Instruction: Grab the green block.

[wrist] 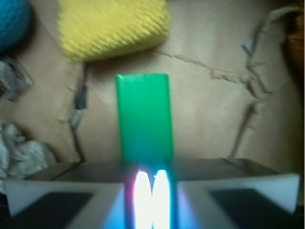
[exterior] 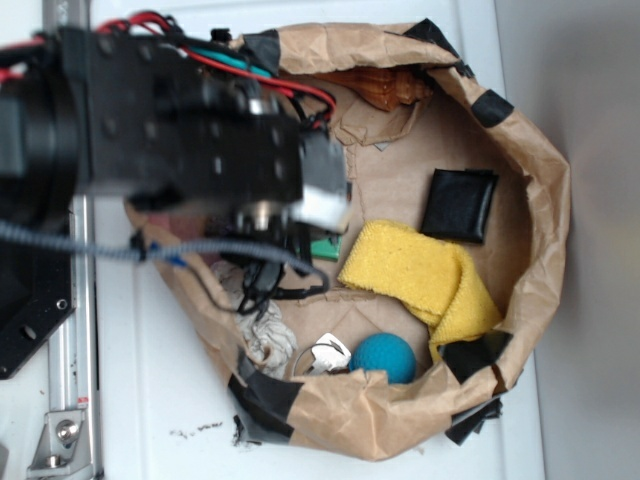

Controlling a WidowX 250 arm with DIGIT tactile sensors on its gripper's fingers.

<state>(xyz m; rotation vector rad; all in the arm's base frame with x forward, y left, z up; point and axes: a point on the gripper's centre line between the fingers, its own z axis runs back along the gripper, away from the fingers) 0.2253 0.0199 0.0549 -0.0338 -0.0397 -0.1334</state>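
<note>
A crumpled brown paper bag (exterior: 540, 190) is lying open on the white table (exterior: 150, 400), holding a yellow sponge (exterior: 425, 275), a teal-blue ball (exterior: 383, 357), a black square pad (exterior: 458, 204) and some crumpled paper (exterior: 265, 335). The green block (wrist: 144, 117) is lying flat on the bag's floor, just below the sponge in the wrist view. The arm is reaching over the bag, the gripper (exterior: 315, 215) hovering above the block; its jaws are standing only slightly open.
</note>
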